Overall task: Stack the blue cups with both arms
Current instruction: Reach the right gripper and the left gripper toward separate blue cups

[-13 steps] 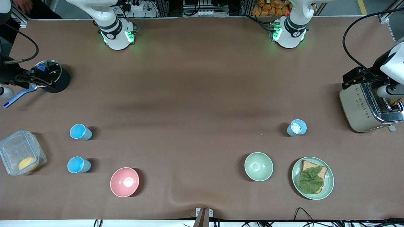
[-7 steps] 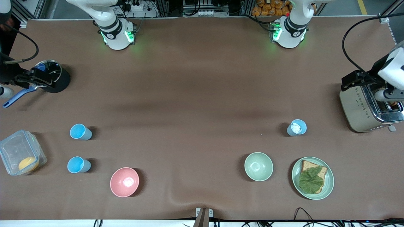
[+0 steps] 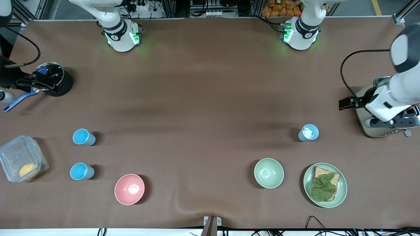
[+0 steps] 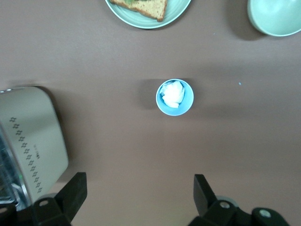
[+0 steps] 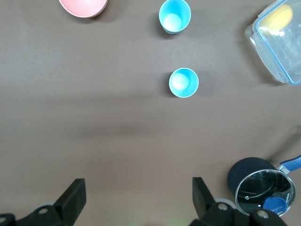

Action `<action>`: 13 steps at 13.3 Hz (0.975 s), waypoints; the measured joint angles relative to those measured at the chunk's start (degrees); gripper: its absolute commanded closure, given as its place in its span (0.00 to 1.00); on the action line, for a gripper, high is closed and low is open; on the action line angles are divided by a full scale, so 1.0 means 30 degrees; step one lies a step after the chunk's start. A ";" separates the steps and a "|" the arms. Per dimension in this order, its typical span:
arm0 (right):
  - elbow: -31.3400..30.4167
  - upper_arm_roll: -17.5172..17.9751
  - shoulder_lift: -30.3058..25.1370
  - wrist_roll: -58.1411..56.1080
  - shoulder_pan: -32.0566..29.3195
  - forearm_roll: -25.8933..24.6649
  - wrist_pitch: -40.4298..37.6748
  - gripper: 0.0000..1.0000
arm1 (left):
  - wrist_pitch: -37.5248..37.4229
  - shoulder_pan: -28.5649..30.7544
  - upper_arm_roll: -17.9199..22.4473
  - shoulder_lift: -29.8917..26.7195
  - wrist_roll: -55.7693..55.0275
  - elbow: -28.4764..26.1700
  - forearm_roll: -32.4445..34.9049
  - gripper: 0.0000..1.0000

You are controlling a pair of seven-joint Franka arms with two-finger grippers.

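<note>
Blue cups stand apart in three places, none yet stacked. Two bright sky-blue ones sit toward the right arm's end of the table: one [image 3: 83, 136], and another [image 3: 81, 171] nearer the front camera, with the pink bowl [image 3: 129, 189] beside that nearer one. The paler cup [image 3: 308, 132] is well apart from them, toward the left arm's end, and it has something white crumpled inside.

The left gripper [image 4: 136, 197] hangs over the table between the toaster [image 3: 384, 111] and the paler cup, its jaws spread wide and empty. The right gripper [image 5: 136, 200] is just as wide and empty, up over bare table near the black pot [image 3: 54, 82].

Risks, as I judge them:
- The white stuff in the paler cup could stop another cup seating fully, or get squashed, so that cup is better nested into a sky-blue one than used as the base.
- The cups look light and tapered, so a finger clipping a rim on the way down could tip one over or make it slip in the grip.
- The left arm's wrist is close above the toaster, so a careless swing could knock it.
- The green bowl [image 3: 268, 172] and the plate with bread and a leaf [image 3: 341, 196] lie near the paler cup, so a low carry could brush them.
- Both arms must meet over one spot, so bad timing risks a collision.
</note>
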 measured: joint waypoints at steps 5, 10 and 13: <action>-0.0484 -0.0046 0.1294 -0.0004 -0.0647 0.0019 0.1441 0.00 | 0.4666 0.0381 0.0007 -0.0104 0.0000 -0.4049 0.0000 0.00; -0.1040 0.0032 0.4271 -0.0003 -0.0516 0.0023 0.3703 0.00 | 0.9490 0.0381 -0.0002 0.1213 0.0000 -0.6276 0.0000 0.00; -0.2362 0.0036 0.5677 -0.0003 -0.0490 0.0022 0.7050 0.00 | 1.1890 0.0373 -0.0050 0.2990 0.0000 -0.6288 0.0000 0.00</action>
